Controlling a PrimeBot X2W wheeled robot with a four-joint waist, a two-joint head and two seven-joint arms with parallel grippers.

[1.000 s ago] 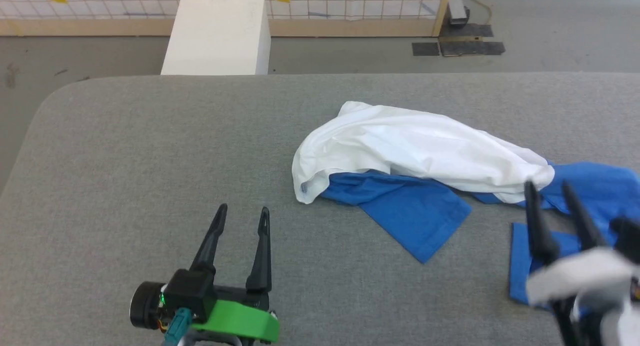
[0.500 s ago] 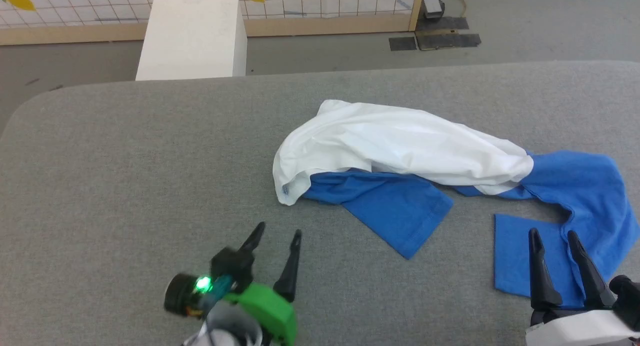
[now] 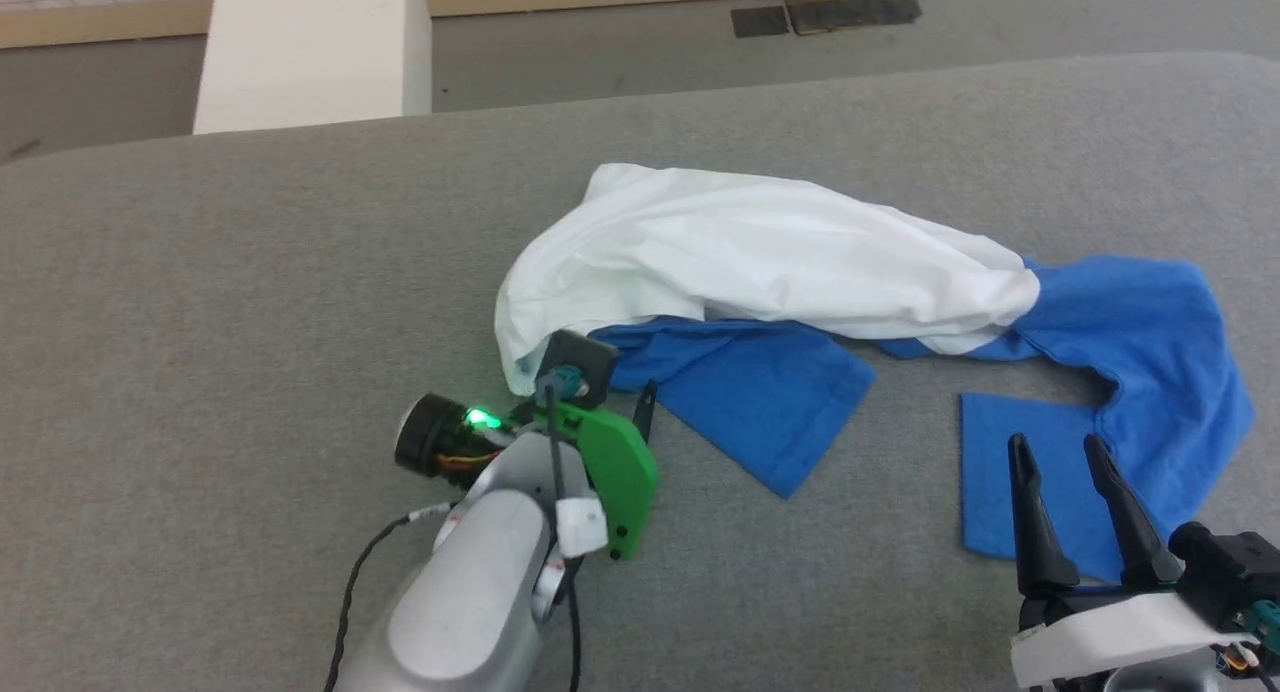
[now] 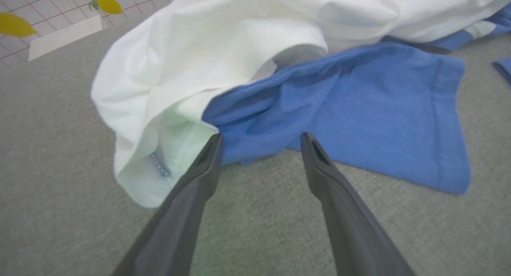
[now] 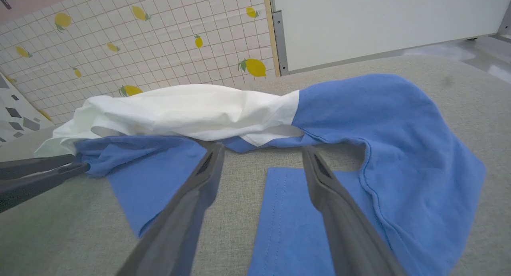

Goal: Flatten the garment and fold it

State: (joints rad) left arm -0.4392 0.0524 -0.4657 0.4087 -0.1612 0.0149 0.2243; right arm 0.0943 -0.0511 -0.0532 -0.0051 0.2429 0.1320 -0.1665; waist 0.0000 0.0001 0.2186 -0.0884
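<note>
The garment (image 3: pixel 760 257) lies crumpled across the grey table (image 3: pixel 230 272), a white body bunched in a long roll with blue parts at its front and right. One blue sleeve (image 3: pixel 770 402) spreads flat toward me. My left gripper (image 3: pixel 612 397) is open at the garment's left end. In the left wrist view its fingertips (image 4: pixel 217 142) stand just short of where the white hem (image 4: pixel 159 168) meets the blue cloth (image 4: pixel 359 120). My right gripper (image 3: pixel 1055 442) is open, low over the other blue sleeve (image 3: pixel 1000 472), with nothing between the jaws in the right wrist view (image 5: pixel 263 147).
A white box (image 3: pixel 310 52) stands on the floor beyond the table's far edge. A lemon-patterned tiled wall (image 5: pixel 159 48) and a white panel (image 5: pixel 379 20) rise behind. Bare grey table stretches to the left of the garment.
The head camera has tilted down and shifted. My left gripper has travelled forward and right, up to the garment's left end. The right gripper has drawn back over the near blue sleeve. Both stayed open.
</note>
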